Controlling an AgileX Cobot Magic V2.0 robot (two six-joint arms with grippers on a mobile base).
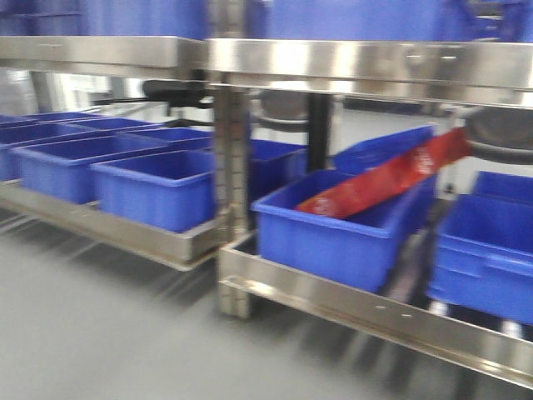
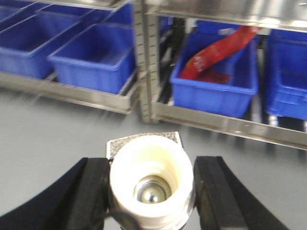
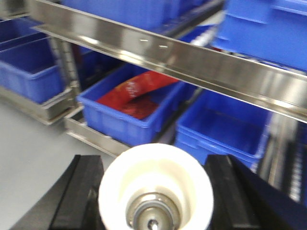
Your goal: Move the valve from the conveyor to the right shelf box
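In the left wrist view, a cream-white valve [image 2: 144, 160] with a shiny metal ball in its bore sits between the black fingers [image 2: 93, 191] of my left gripper [image 2: 152, 168], which is shut on it. In the right wrist view, my right gripper [image 3: 156, 165] is shut on another cream-white valve [image 3: 120, 191], open end toward the camera. Both hang above grey floor in front of the shelf. On the right shelf section stands a blue box [image 1: 333, 233] with a red packet [image 1: 391, 177] leaning in it. The conveyor is out of view. Neither gripper shows in the front view.
Steel shelving [image 1: 366, 62] spans the view, with an upright post [image 1: 231, 167] between sections. Several blue boxes [image 1: 158, 187] line the left shelf; more blue boxes [image 1: 487, 254] stand at far right. An upper steel rail [image 3: 192, 60] crosses above the boxes. Grey floor [image 1: 100, 333] lies in front.
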